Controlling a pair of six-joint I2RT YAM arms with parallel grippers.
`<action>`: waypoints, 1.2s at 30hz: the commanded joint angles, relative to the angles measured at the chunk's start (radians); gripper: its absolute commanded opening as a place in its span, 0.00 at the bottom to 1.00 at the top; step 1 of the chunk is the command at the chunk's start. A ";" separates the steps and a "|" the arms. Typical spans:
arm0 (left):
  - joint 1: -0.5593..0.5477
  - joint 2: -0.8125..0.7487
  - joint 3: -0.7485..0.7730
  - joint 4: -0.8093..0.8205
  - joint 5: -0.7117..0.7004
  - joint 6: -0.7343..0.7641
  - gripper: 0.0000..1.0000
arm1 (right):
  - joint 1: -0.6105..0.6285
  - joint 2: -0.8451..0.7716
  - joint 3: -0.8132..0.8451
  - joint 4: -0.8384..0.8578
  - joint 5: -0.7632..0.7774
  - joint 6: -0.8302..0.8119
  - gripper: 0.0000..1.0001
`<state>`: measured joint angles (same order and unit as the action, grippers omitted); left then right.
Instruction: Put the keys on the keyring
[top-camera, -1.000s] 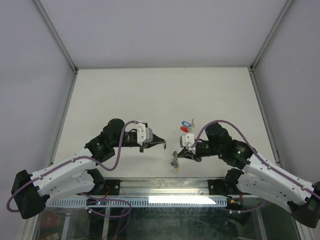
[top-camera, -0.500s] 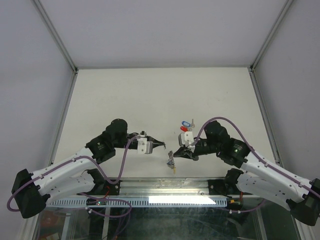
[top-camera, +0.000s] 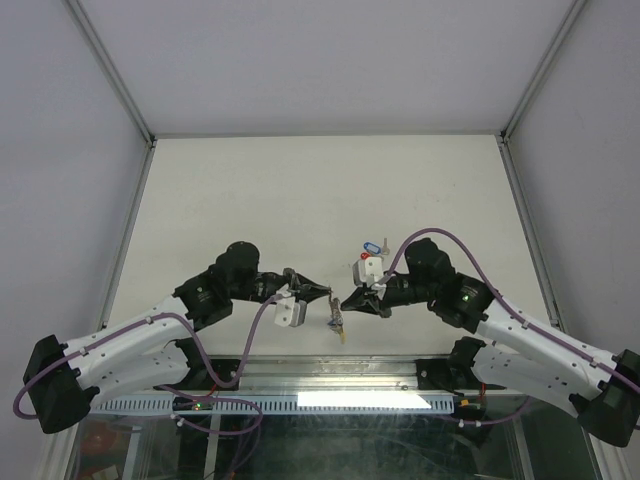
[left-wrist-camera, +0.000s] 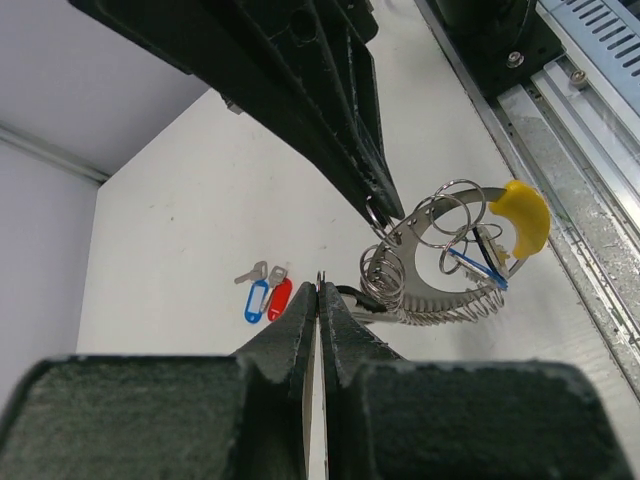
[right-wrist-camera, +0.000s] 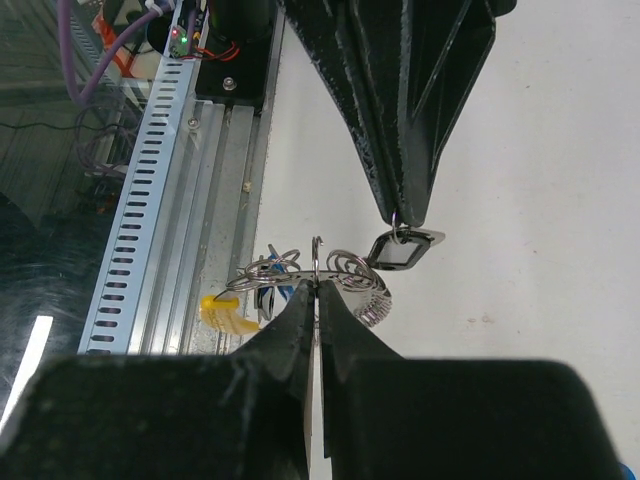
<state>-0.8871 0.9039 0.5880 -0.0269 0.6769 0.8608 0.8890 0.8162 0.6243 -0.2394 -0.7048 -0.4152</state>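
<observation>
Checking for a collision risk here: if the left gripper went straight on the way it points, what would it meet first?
Most likely the right gripper, nearly tip to tip with it and shut on the keyring. The left gripper itself pinches a black-tagged key. Depth between the tips is hard to judge.

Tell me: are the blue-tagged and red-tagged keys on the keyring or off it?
Off. The blue-tagged key and the red-tagged key lie together on the table, well apart from the keyring.
</observation>
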 joint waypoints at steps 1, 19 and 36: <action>-0.033 -0.016 0.027 -0.020 -0.045 0.104 0.00 | 0.007 0.003 0.011 0.089 -0.029 0.031 0.00; -0.090 -0.018 0.054 -0.099 -0.142 0.210 0.00 | 0.007 0.058 0.021 0.086 -0.019 0.081 0.00; -0.110 0.001 0.060 -0.104 -0.172 0.235 0.00 | 0.007 0.101 0.030 0.071 0.028 0.104 0.00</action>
<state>-0.9890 0.9024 0.6033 -0.1509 0.5148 1.0660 0.8890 0.9165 0.6243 -0.2253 -0.6861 -0.3279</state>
